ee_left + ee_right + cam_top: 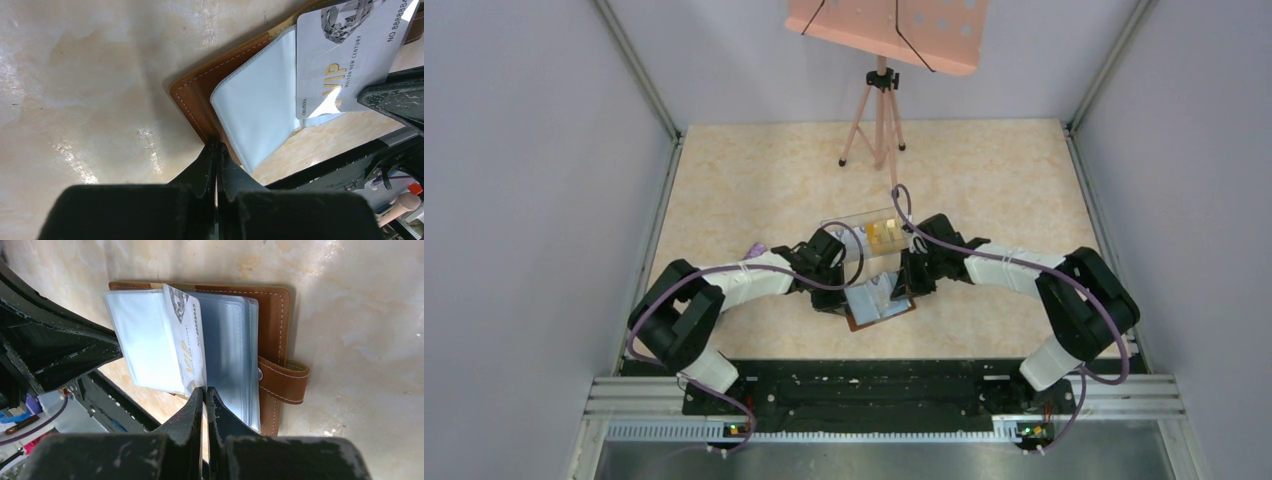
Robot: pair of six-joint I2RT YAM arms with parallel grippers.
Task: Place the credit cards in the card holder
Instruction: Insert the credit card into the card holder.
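The card holder (879, 308), a brown leather wallet (272, 315) with a snap tab (285, 380), lies open on the table between both arms. Its clear pockets (255, 110) are fanned out. A whitish credit card (186, 335) printed VIP stands edge-on among the pocket leaves. My right gripper (205, 390) is shut on that card's (345, 55) near end. My left gripper (216, 145) is shut, its tips seeming to grip the wallet's brown edge (195, 95). Orange-yellow cards (884, 236) sit in a clear box.
The clear plastic box (864, 232) stands just behind the wallet, close to both wrists. A pink tripod (879, 120) stands at the back centre. A small purple object (757, 249) lies by the left forearm. The black base rail (864, 385) runs along the near edge.
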